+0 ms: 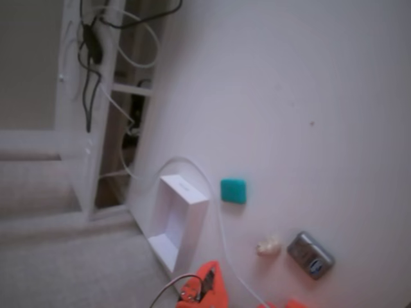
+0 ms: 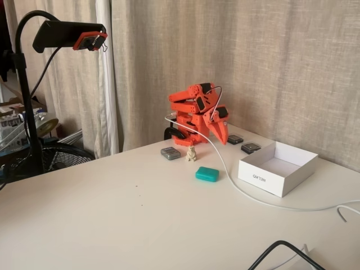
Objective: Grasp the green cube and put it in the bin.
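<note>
The green cube [image 1: 233, 190] [image 2: 207, 174] lies flat on the white table, a small teal block with nothing touching it. The bin [image 1: 194, 204] [image 2: 260, 175], a white open-topped box, stands just beside it and looks empty. My orange arm [image 2: 194, 109] is folded up at the table's far edge, behind the cube. Its gripper [image 2: 221, 135] points down with the fingers together, holding nothing, well short of the cube. In the downward-looking fixed view only a part of the arm [image 1: 207, 287] shows at the bottom edge.
A beige lump [image 1: 269, 245] [image 2: 191, 153] and a grey metallic gadget [image 1: 310, 255] [image 2: 170, 153] sit near the arm's base. Two small dark items [image 2: 251, 148] lie behind the bin. A white cable [image 2: 236, 185] runs between cube and bin. A camera stand [image 2: 25, 95] rises at the left.
</note>
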